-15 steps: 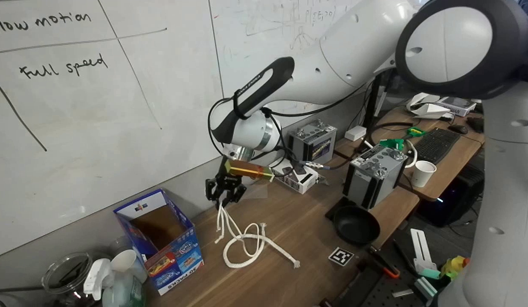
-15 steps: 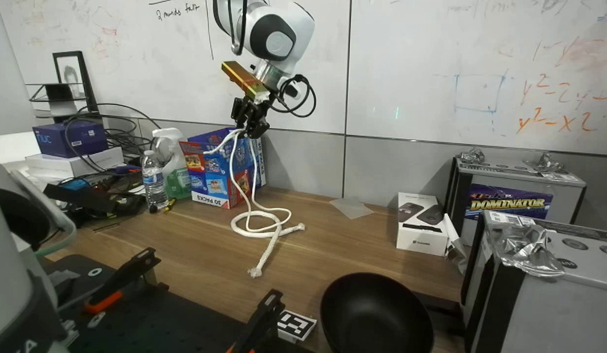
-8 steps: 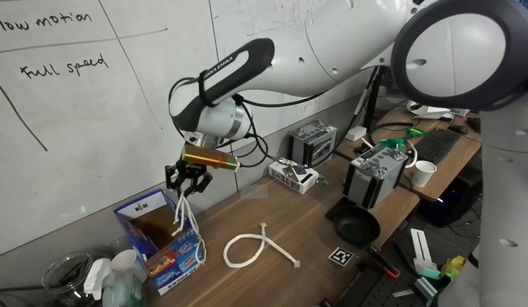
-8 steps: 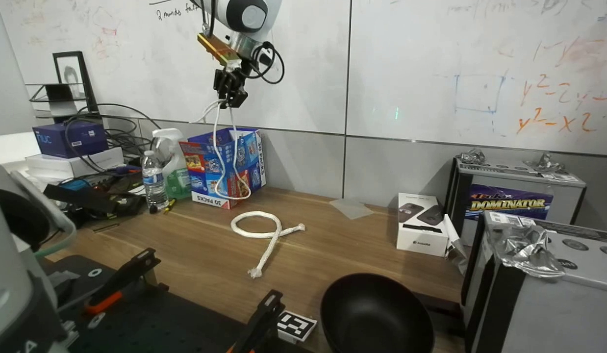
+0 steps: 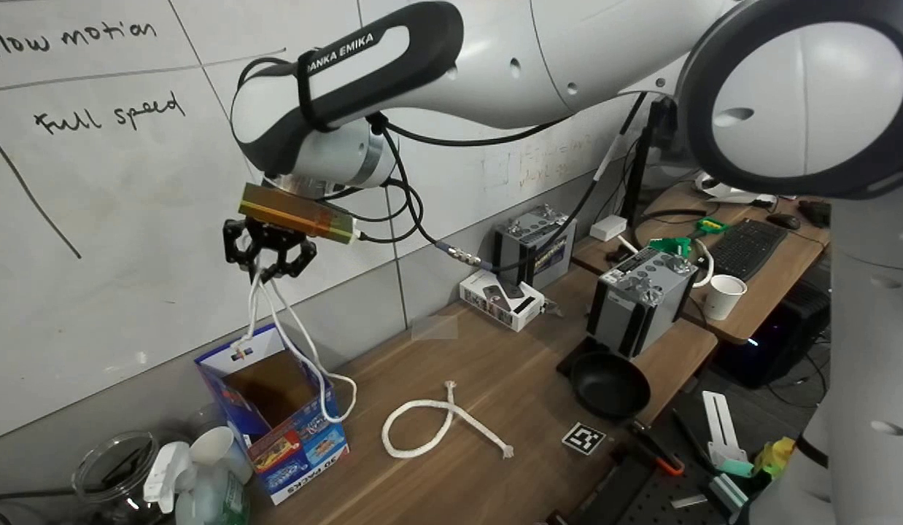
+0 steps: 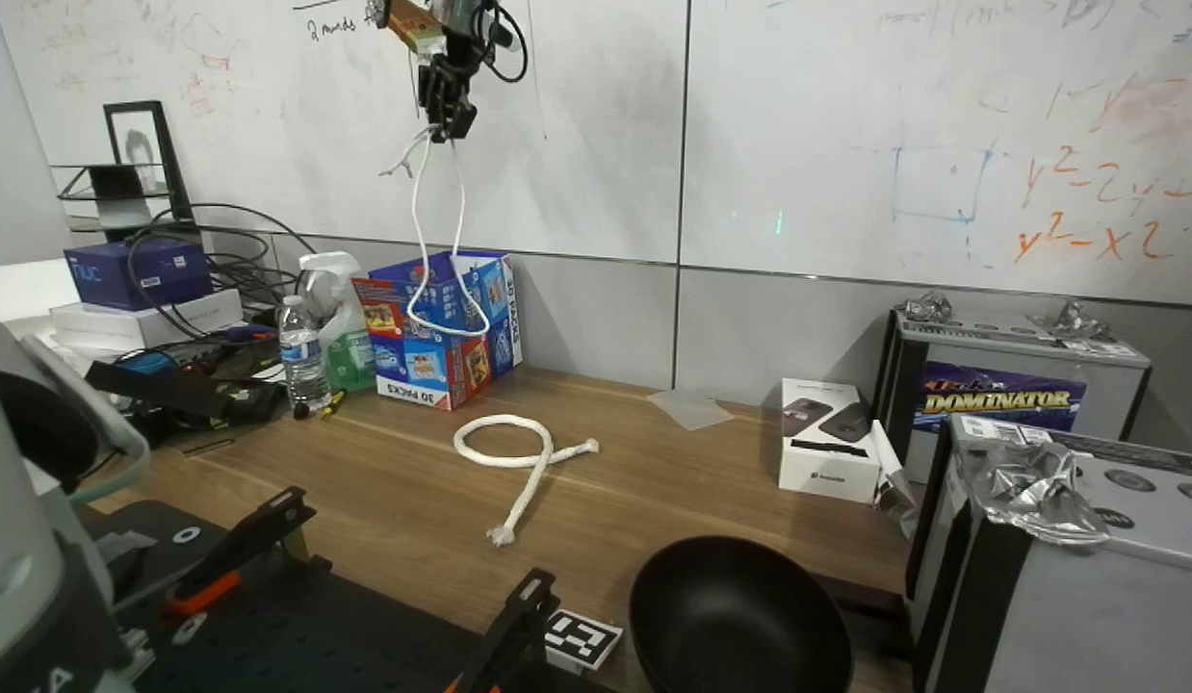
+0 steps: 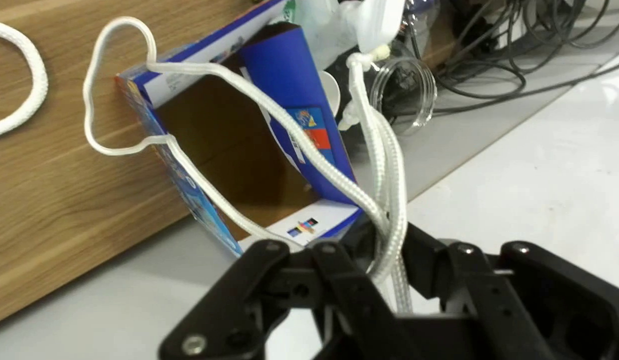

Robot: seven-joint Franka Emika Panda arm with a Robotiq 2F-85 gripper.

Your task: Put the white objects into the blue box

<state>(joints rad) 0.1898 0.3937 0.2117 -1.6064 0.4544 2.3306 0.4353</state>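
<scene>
So the end effector has climbed since the earlier frame, hauling the thin white cord up and over toward the blue box. It's got that cord pinched tight, short ends dangling off one side, and in the wrist view the long loop crosses the box's opening; hard to say if it touches the rim. The thicker white cord hasn't budged, just lying curled on the surface near the box.
</scene>
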